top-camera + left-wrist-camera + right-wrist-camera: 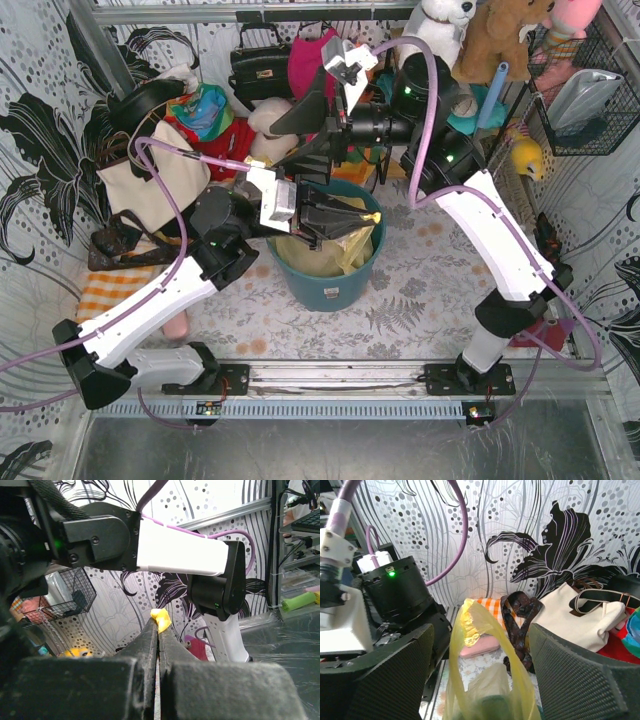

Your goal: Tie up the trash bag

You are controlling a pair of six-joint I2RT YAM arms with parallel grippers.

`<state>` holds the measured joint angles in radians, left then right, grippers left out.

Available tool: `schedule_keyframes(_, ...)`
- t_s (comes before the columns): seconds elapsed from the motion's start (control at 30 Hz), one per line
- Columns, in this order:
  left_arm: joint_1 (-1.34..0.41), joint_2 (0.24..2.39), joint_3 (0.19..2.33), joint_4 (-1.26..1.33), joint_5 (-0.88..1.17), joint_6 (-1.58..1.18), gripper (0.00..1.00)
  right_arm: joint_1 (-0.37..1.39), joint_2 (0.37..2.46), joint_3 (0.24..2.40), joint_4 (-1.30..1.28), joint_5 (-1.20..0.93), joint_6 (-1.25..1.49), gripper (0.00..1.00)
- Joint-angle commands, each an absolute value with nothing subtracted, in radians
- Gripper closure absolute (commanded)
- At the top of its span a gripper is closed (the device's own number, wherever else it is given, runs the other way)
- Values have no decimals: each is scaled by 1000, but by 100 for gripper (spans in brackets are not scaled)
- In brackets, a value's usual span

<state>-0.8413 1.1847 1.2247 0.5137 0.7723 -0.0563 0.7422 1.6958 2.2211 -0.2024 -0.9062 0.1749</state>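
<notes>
The trash bag [352, 243] sits in the teal bin [330, 290] at frame centre. It is thin, limp, slippery film (light, easily torn), best taken by its raised corners. The left gripper [159, 630] pinches one yellow tip; the right gripper [481, 630] stands wide open astride another strip. Patterned table [420, 300] — tote bag [150, 185] and soft toys [500, 35] crowd the upper edge.

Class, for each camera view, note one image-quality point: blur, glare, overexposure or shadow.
Left wrist: near fingers dark and blurred, white arm link blown out. Right wrist: fingers shadowed, bag glowing translucent, wallpaper sharp. Top external: even light, sharp throughout.
</notes>
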Motion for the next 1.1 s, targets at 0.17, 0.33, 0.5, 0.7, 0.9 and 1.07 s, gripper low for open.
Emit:
schedule_keyframes(0.17, -842, 1209, 1258, 546, 823, -84, 95, 750, 1800, 2374, -246, -994, 83, 27)
schedule_keyframes(0.33, -844, 1215, 1262, 551, 836, -91, 95, 758, 1843, 2419, -256, -1034, 86, 32)
schedule_keyframes(0.5, -845, 1210, 1258, 551, 838, -92, 95, 767, 1851, 2418, -255, -1057, 76, 36)
schedule_keyframes(0.7, -845, 1204, 1251, 554, 842, -89, 95, 779, 1861, 2425, -278, -1040, 60, 40)
schedule_keyframes(0.9, -845, 1202, 1245, 570, 848, -99, 95, 779, 1863, 2439, -270, -997, 57, 54)
schedule_keyframes(1.07, -846, 1196, 1236, 588, 850, -103, 95, 781, 1855, 2427, -240, -979, 68, 69)
